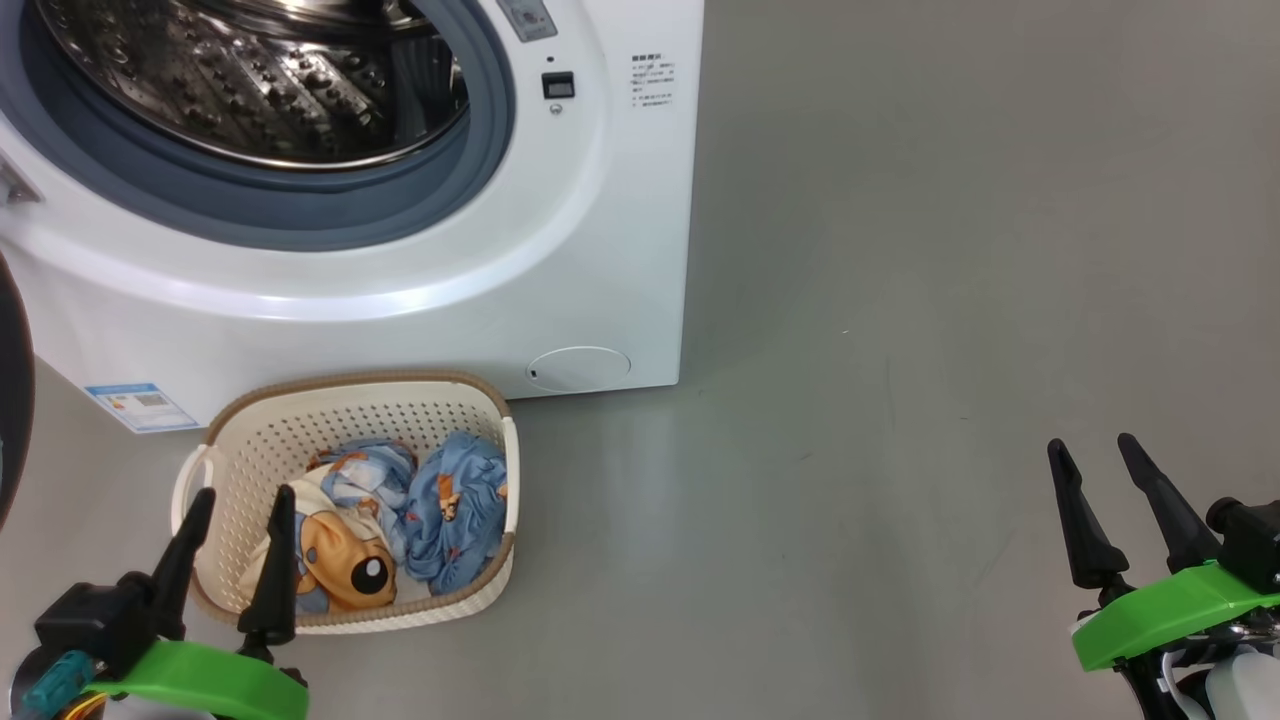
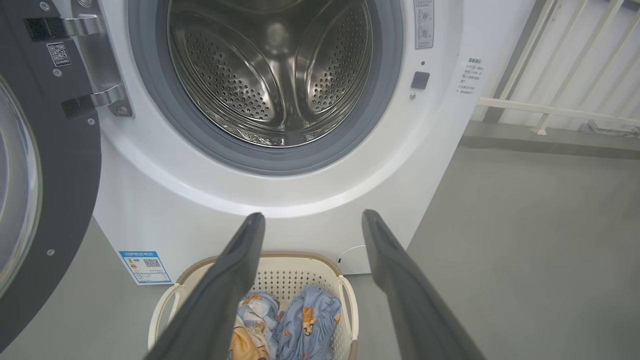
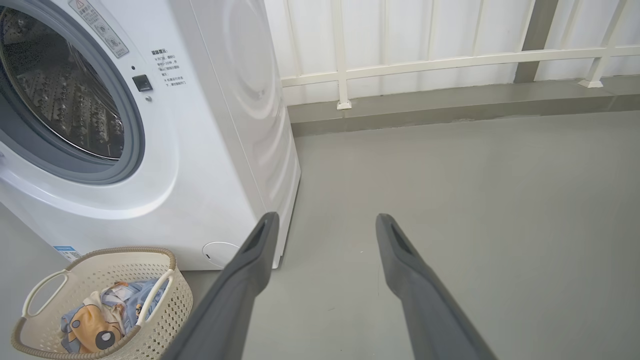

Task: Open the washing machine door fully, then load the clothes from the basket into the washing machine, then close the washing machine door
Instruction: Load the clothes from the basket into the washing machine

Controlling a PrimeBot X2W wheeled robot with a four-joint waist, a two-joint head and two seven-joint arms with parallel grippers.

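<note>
The left hand point(image 1: 245, 492) hangs released and empty, fingers spread, at the near end of the basket point(image 1: 360, 381); the right hand point(image 1: 1090, 442), equally spread and empty, is well to the basket's right over the floor point(image 1: 900, 300). The clothes point(image 1: 400, 510) lie in the basket, which sits just before the washer point(image 1: 600, 250). Behind it the drum point(image 1: 250, 80) is exposed, and the door point(image 2: 50, 175) stands swung out to the basket's left, seemingly fully.

A smooth grey floor point(image 3: 450, 200) is spreading beneath and ahead of the right tool point(image 3: 326, 216). Well beyond it, a cream railing point(image 3: 425, 65) is standing on a low grey kerb point(image 3: 450, 102), and a white panelled wall point(image 3: 400, 30) is rising behind.
</note>
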